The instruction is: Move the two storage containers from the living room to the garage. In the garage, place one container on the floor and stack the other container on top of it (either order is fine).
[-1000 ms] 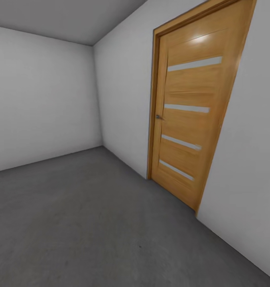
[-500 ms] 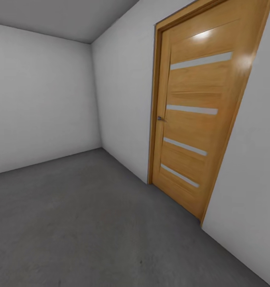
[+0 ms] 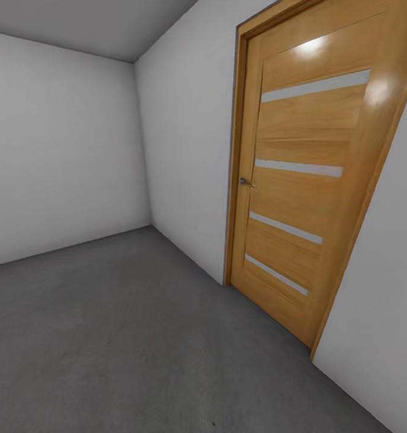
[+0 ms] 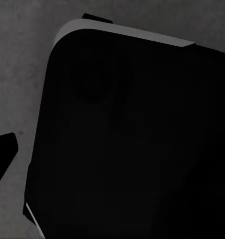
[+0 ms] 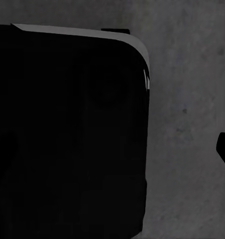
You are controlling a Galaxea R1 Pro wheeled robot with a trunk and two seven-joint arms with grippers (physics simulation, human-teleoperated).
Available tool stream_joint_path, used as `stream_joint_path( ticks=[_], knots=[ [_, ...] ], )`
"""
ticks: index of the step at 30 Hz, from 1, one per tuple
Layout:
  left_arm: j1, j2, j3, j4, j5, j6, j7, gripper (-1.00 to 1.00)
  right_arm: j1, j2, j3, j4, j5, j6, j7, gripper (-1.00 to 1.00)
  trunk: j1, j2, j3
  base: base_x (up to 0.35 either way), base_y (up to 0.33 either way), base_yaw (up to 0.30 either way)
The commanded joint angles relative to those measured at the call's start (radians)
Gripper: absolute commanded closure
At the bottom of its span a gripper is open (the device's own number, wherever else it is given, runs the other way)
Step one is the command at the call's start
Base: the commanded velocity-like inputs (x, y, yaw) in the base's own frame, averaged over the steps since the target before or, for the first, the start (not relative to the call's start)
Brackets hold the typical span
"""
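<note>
The floor [image 3: 137,337] of dark grey concrete meets white walls [image 3: 59,144], a wooden door [image 3: 305,180] standing right; both grippers' states cannot be told.

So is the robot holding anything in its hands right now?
It cannot be told. Both wrist views show a big black shape over grey floor, with no bin visible.

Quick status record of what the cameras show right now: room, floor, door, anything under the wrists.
room: bare, with white-grey walls meeting at a corner
floor: dark grey concrete floor
door: wooden door on the right wall, shut, four pale horizontal strips, small metal handle
wrist views: a large black rounded body over grey concrete
grippers: state cannot be told
</note>
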Motion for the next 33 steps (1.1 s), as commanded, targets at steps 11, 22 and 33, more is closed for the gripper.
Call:
stream_joint_path(
  ticks=[11,22,33],
  knots=[
    [0.000,0.000,0.003,0.000,0.004,-0.003,0.000,-1.00,0.000,0.004,0.000,0.000,0.000,-0.005,-0.002,-1.00,0.001,0.000,-0.001,0.322,0.018,-0.080],
    [0.000,0.001,0.005,0.000,0.002,-0.005,-0.001,-1.00,0.000,0.004,0.000,0.000,0.000,-0.004,-0.002,-1.00,0.001,0.000,-0.001,0.275,0.215,-0.272],
    [0.000,0.001,0.005,0.000,0.001,-0.005,-0.002,-1.00,0.000,0.004,0.000,0.000,0.000,-0.004,-0.002,-1.00,0.001,0.000,-0.001,0.149,0.324,-0.284]
  ],
)
